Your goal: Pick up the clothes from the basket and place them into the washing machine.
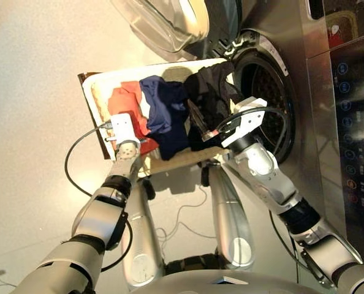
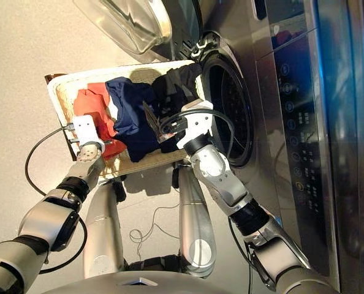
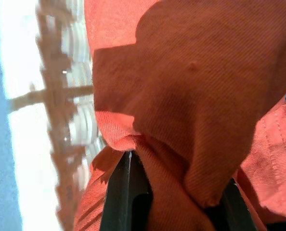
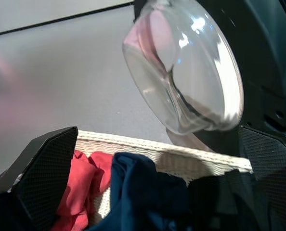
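The cream-white basket (image 1: 95,92) sits on the floor in front of the washing machine (image 1: 317,73), whose porthole (image 1: 269,92) gapes and whose glass door (image 4: 191,72) is swung out over the basket. In it lie the clothes: a coral-red garment (image 1: 124,101), a navy one (image 1: 165,113) and a black one (image 1: 211,98) nearest the drum. My left gripper (image 3: 176,202) is down in the basket, shut on a bunched fold of the coral-red garment. My right gripper (image 4: 155,134) hovers open just above the navy and black pieces, holding nothing.
The machine's dark control panel (image 1: 352,122) rises along the right side. A black cable (image 1: 72,160) loops over the pale floor left of the basket. The open door (image 1: 163,21) overhangs the basket's far edge.
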Controlling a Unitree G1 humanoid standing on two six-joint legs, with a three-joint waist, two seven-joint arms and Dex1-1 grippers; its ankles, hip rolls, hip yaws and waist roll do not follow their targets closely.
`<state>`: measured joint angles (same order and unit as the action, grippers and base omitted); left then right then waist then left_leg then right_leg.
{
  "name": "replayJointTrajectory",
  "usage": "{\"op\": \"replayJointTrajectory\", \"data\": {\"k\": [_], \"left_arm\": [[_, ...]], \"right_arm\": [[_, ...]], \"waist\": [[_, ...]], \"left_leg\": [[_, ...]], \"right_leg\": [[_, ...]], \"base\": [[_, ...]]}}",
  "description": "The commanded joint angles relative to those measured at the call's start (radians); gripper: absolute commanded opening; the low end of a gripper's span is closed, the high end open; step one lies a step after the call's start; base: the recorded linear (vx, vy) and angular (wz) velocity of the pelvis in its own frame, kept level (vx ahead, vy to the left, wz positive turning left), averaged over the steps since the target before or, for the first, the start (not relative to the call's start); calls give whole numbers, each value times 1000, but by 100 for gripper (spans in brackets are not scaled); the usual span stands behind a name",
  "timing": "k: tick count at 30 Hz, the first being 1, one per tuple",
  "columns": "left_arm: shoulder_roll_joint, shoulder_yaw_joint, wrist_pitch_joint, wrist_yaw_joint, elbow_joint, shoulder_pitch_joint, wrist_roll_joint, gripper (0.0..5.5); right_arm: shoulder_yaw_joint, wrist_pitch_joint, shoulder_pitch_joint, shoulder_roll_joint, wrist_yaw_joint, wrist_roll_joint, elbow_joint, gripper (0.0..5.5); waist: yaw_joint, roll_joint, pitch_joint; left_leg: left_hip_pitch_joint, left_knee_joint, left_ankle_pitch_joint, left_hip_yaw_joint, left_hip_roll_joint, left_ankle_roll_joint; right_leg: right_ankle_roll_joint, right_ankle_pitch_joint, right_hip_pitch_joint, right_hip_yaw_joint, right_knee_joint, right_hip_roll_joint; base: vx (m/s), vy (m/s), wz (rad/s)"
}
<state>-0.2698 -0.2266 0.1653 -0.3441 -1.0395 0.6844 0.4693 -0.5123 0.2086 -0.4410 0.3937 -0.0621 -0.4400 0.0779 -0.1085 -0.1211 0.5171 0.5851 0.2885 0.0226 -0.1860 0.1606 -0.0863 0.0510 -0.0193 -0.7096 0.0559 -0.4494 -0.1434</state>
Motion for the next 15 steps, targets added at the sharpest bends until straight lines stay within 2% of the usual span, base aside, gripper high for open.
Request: {"op": "replayJointTrajectory", "data": {"k": [1,2,3,5,6,9,11,12,15], "left_arm": [[11,8,66,-4,134,-76,7,0],[11,8,66,-4,134,-76,7,0],[0,14,98,-11,292,-160,14,0],[-12,28,119,6,379,-217,25,0],[-31,36,140,23,475,-262,13,0],[-54,69,169,58,701,-387,7,0],[-85,79,174,126,837,-441,6,0],[-91,82,170,130,850,-454,-3,0],[-124,84,161,218,963,-479,17,0]], "right_arm": [[26,58,36,10,3,-13,51,550],[26,58,36,10,3,-13,51,550],[49,44,58,2,-19,5,21,550],[55,29,65,-3,-16,29,-5,550],[67,22,73,-5,-23,40,-29,550],[82,-4,78,-2,-2,66,-74,550],[84,-35,72,12,30,107,-98,550],[80,-45,66,13,44,115,-103,550],[70,-87,27,38,83,200,-108,550]], "waist": [[22,13,-49],[22,13,-48],[37,21,-50],[50,21,-47],[60,23,-47],[89,28,-46],[104,35,-51],[106,35,-55],[114,45,-67]], "left_leg": [[-60,-17,-16,26,-15,-30],[-61,-18,-15,26,-15,-30],[-117,-67,-3,19,-33,-24],[-166,-113,12,3,-44,-20],[-196,-140,17,-4,-52,-19],[-264,-198,26,-30,-65,-12],[-298,-222,26,-39,-75,-13],[-301,-227,31,-40,-77,-12],[-314,-229,29,-40,-83,-13]], "right_leg": [[118,103,126,3,163,-55],[118,103,126,3,163,-55],[125,115,174,7,197,-60],[134,130,206,6,225,-68],[141,137,233,8,244,-73],[160,157,280,9,281,-86],[169,165,309,13,305,-97],[169,169,314,11,312,-100],[168,171,327,15,319,-113]], "base": [[0,0,0],[81,39,10],[74,62,-4],[76,74,-53],[66,63,-163],[62,56,-158],[61,43,-18],[0,0,0],[0,0,0]]}}
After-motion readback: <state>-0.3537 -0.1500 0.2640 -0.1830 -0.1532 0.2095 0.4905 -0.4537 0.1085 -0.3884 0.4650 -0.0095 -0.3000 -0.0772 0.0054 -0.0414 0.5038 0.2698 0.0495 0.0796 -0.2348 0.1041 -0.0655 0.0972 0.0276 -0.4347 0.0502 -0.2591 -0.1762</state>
